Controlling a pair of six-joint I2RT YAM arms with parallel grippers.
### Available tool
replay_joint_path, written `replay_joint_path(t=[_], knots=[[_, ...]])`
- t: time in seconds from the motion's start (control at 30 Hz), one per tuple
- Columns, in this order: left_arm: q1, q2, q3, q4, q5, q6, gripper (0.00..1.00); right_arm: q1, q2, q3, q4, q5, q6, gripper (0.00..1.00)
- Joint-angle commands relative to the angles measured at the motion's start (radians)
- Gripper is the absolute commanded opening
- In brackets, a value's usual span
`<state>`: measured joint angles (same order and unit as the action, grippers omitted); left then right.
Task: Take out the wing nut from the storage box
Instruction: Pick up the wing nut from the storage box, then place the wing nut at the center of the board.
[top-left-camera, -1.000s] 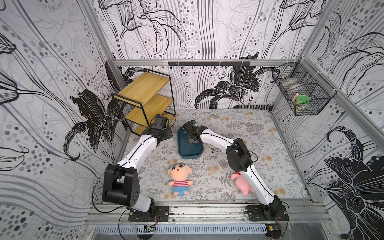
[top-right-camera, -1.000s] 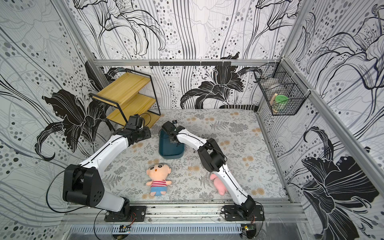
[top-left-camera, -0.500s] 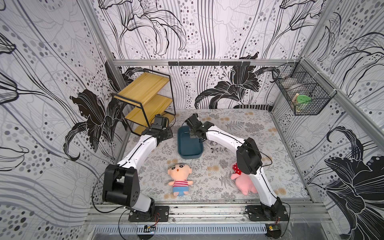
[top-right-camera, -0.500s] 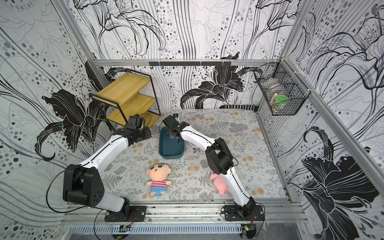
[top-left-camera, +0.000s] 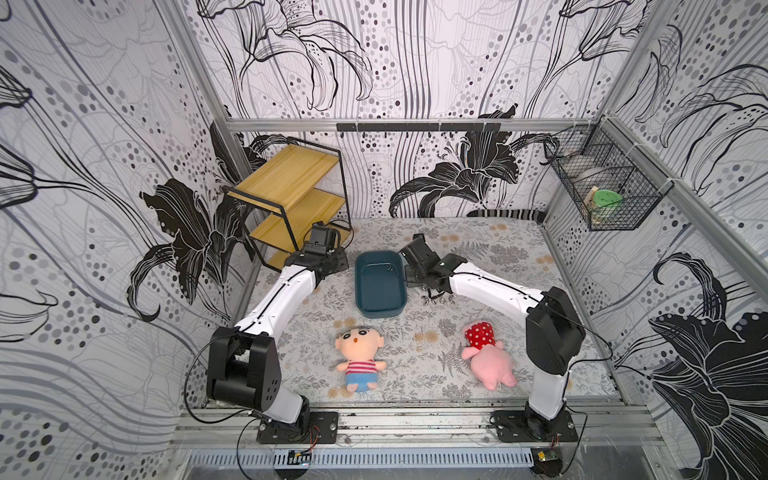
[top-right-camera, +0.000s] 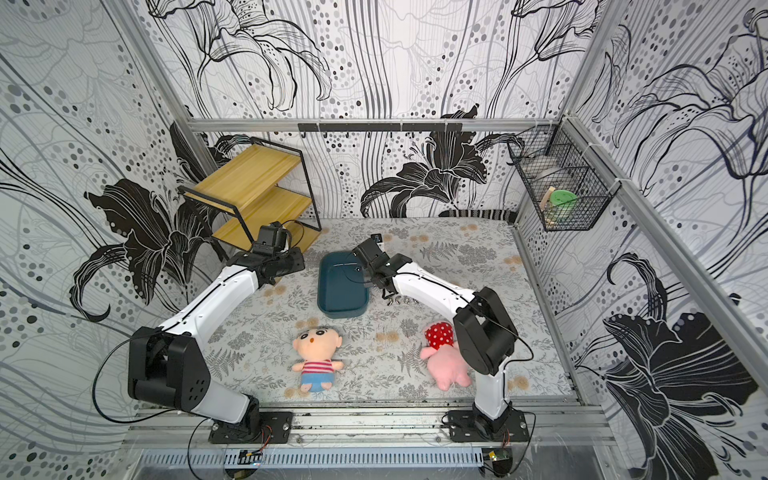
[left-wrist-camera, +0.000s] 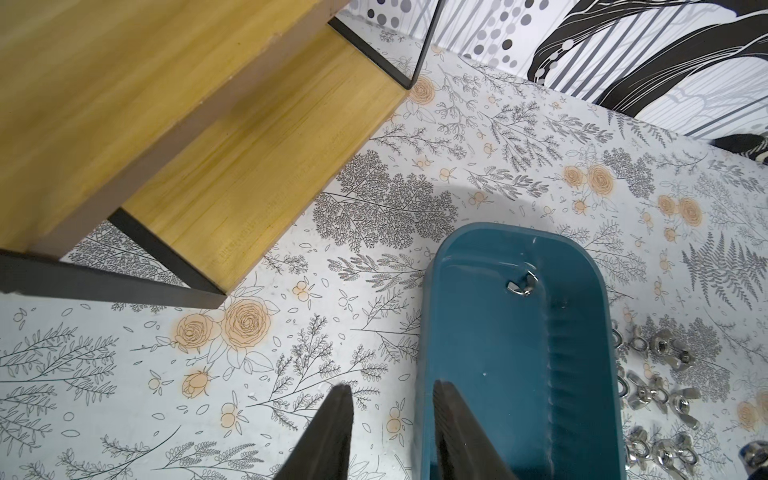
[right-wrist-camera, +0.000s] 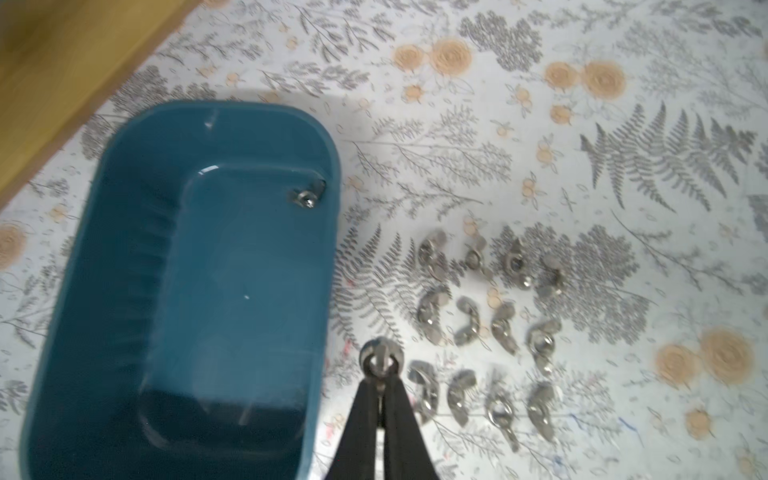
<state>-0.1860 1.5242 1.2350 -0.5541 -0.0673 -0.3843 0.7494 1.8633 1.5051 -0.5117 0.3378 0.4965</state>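
Wood first, far left: three-tier shelf rack (top-left-camera: 291, 195) against the wall, same as a second ago. Just right of it, left gripper (left-wrist-camera: 391, 386), parked at the left wall of the storage box (top-left-camera: 378, 291), jaws narrowly apart with nothing between them. Slight shift in pose, none in opening over the last second. Centre of the mat: the teal tub itself, upright, in the same spot as before, floor almost bare. Tucked into its far-right corner, a second wing nut (right-wrist-camera: 306, 196), the only one seen left inside.

Now the change. A second ago, down inside the box. Half a second ago, rising over its far-right corner. Now clear of the rim and just right of the right wall: right gripper (right-wrist-camera: 380, 374), jaws closed tight on a wing nut (right-wrist-camera: 381, 358), carried over the mat. Means removal of this piece done in all but the release.

Immediately right, loose wing nuts (right-wrist-camera: 486, 324) laid out in rough rows on the mat, close beside the carried one; touching or not, cannot tell. Judged next: lower, let go beside those rows, then back for the corner piece — an awkward spot, hard against two walls. Further right and nearer, pink plush (top-left-camera: 488, 365), not moved.
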Motion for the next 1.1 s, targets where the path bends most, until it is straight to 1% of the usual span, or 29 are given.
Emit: replay_joint_path(t=[0.0, 0.17, 0.53, 0.83, 1.07], knots=[[-0.013, 0.028, 0.048, 0.015, -0.003, -0.001, 0.39, -0.025, -0.055, -0.080, 0.021, -0.030, 0.009, 0.01], [-0.032, 0.048, 0.075, 0.010, -0.012, -0.005, 0.39, -0.025, -0.057, -0.137, -0.004, -0.132, -0.024, 0.01], [-0.053, 0.073, 0.103, 0.004, -0.025, -0.011, 0.39, -0.023, -0.093, -0.257, -0.016, -0.234, 0.000, 0.01], [-0.064, 0.085, 0.107, 0.006, -0.029, -0.018, 0.39, -0.022, -0.102, -0.306, -0.033, -0.282, -0.010, 0.01], [-0.070, 0.091, 0.113, 0.006, -0.032, -0.020, 0.39, -0.022, -0.072, -0.342, 0.004, -0.281, -0.006, 0.00]])
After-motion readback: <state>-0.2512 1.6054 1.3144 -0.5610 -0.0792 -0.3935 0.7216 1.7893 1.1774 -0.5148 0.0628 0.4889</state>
